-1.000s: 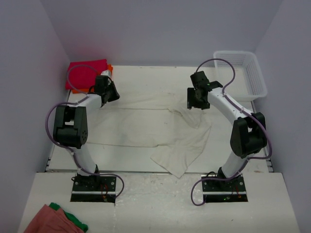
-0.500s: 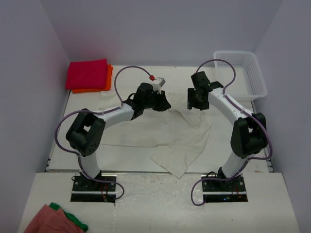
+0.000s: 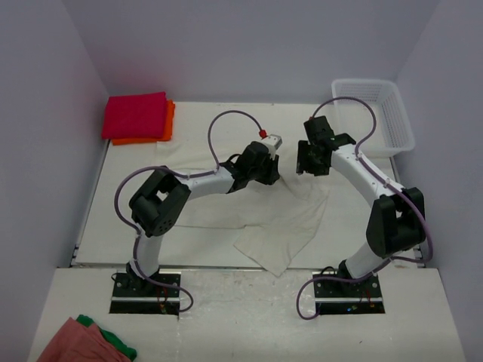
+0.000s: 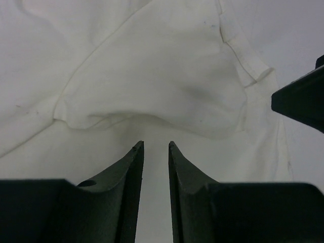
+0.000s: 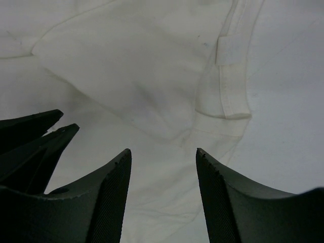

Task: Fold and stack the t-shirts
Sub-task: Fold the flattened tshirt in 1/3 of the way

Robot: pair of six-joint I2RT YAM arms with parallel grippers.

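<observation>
Left arm has swung across from the back-left corner to the middle of the surface [image 3: 211, 121], and the left pincer [image 3: 270, 169] now hangs just beside the right pincer [image 3: 309, 161], which has barely shifted. Both hover over the far right part of the cream-white t-shirt [image 3: 249, 204], which lies spread and wrinkled across the middle, one corner draped over the near edge.

The left pincer's jaws stand narrow with nothing between them. The right pincer's jaws stand wider, also empty, above a hemmed sleeve edge. The magenta-red t-shirt [image 3: 136, 115] sits folded on the orange t-shirt [image 3: 170, 121] in the far left corner.

Risks, as a judgement: the two pincers are so close that they may knock together. The left jaws' narrow gap may skid over the cloth, or catch one layer only, so the fold drags crooked.
</observation>
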